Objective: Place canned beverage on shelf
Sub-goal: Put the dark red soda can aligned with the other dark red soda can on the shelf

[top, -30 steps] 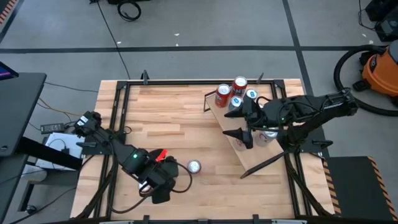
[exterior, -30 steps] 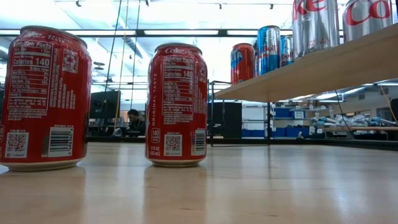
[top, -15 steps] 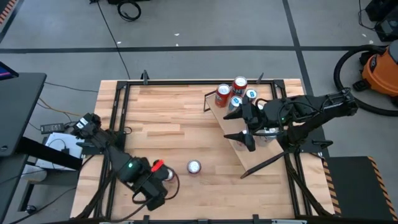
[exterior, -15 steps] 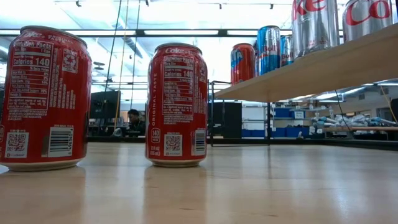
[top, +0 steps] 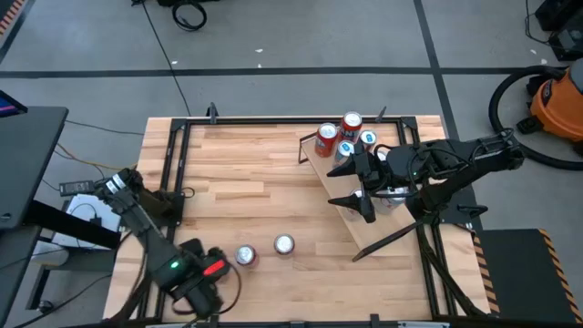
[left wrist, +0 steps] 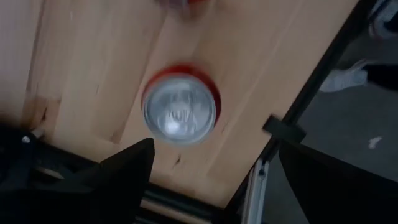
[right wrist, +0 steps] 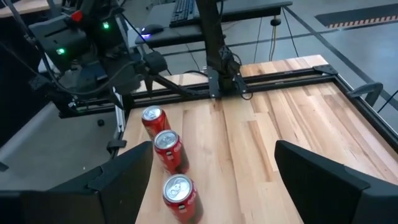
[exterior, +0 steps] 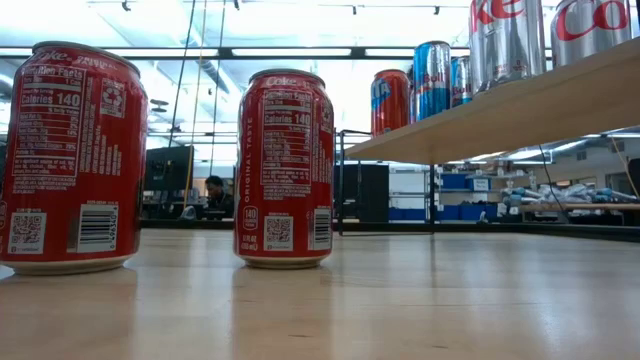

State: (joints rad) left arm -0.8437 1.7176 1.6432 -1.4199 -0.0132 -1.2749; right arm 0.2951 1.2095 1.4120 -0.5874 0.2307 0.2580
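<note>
The shelf (top: 366, 233) is a sloped light wood board at the table's right, also seen in the low view (exterior: 500, 110). Several cans (top: 339, 138) stand on it. Three red cans (top: 244, 256) (top: 284, 244) stand upright on the tabletop near its front edge. The right wrist view shows three red cans (right wrist: 166, 148) in a row. My left gripper (top: 209, 279) is open near the front left corner. A red can (left wrist: 180, 112) stands beyond its fingers (left wrist: 124, 171), untouched. My right gripper (top: 351, 182) hangs open and empty over the shelf.
Black metal frame rails (top: 178, 155) run along the table's edges. The low view shows two red cans (exterior: 70, 160) (exterior: 285, 168) close up on the table. An orange vacuum (top: 556, 100) and cables lie on the floor beyond the table. A person sits far back in the room (exterior: 213, 192).
My left gripper has drawn back toward the table's front left corner. This has uncovered a red can, which stands upright beside another one. The cans and my right arm have kept still.
</note>
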